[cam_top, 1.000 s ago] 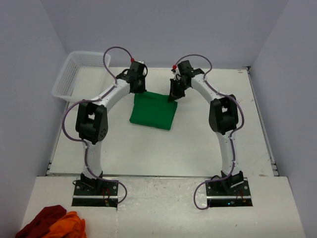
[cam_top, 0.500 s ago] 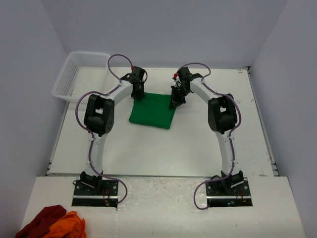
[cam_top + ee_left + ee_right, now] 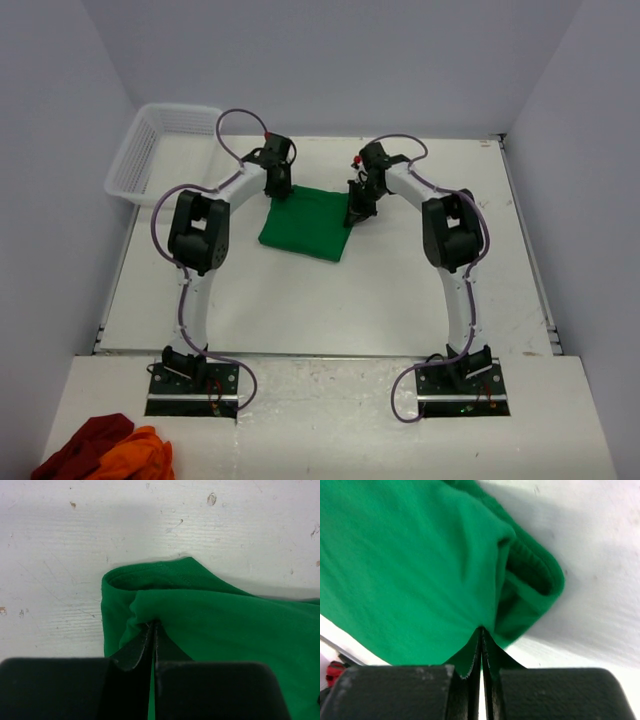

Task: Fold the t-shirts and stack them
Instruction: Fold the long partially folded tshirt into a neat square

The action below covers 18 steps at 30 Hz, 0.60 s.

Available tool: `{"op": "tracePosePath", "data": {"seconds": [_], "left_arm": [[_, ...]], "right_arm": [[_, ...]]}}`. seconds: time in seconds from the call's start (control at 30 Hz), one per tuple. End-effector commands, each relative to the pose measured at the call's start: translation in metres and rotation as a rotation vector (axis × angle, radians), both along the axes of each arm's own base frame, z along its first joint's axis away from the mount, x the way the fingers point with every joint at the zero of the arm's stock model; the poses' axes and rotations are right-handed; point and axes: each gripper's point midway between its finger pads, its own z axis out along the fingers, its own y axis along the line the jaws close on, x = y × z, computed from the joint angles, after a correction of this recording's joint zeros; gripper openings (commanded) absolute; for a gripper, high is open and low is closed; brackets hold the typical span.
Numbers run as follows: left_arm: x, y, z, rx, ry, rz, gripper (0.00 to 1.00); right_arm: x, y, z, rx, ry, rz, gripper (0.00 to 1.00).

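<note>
Looking down from the top external camera, I see the green t-shirt [image 3: 307,222] lying as a folded square on the far half of the white table [image 3: 350,300], between the 2 arms. The left gripper [image 3: 276,196] is down on its far left corner and the right gripper [image 3: 354,213] on its far right edge. I judge 1 claw per side is meant to keep the cloth level for a further fold or a shift. A white basket [image 3: 150,150] sits at the far left corner, well apart from the shirt. Dark red and orange cloths [image 3: 100,450] lie on the near ledge [image 3: 330,420]. Pale walls [image 3: 330,60] close in 3 sides.

On the left wrist camera, the fingers [image 3: 131,650] are shut and pressing on top of the green fabric beside a rolled hem corner, so this claw is shut empty on the shirt. The tabletop is white, scuffed and flecked.

On the right wrist camera, the claw is likewise shut empty, its tips pressing on the cloth next to a doubled-over corner, which throws a soft shadow on the bare white surface.
</note>
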Motion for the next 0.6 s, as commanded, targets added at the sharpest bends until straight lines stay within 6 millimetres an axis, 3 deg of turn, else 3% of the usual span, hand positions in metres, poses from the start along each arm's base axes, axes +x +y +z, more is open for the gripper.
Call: {"op": "tracePosePath", "data": {"seconds": [0.0,0.13,0.17,0.23,0.27,0.4,0.57], "left_arm": [[0.007,0.004,0.045,-0.023,-0.103,-0.007,0.02],[0.0,0.007,0.066,-0.034,-0.132,0.012,0.02],[-0.003,0.007,0.068,-0.034,-0.131,0.013,0.02],[-0.007,0.007,0.083,-0.038,-0.155,0.021,0.02],[-0.012,0.005,0.091,-0.045,-0.163,0.024,0.02],[-0.026,0.001,0.106,-0.029,-0.182,0.042,0.03],[-0.059,-0.017,0.102,0.002,-0.155,0.037,0.01]], "right_arm": [[0.002,-0.012,0.029,-0.051,-0.099,0.007,0.0],[0.005,-0.019,0.064,-0.059,-0.211,-0.001,0.12],[0.0,-0.021,0.076,-0.056,-0.232,-0.005,0.22],[-0.008,-0.024,0.081,-0.053,-0.238,-0.01,0.36],[-0.011,-0.025,0.09,-0.046,-0.249,-0.016,0.49],[-0.032,-0.02,0.084,-0.009,-0.216,0.003,0.7],[-0.064,-0.018,0.058,-0.031,-0.155,0.025,0.72]]}}
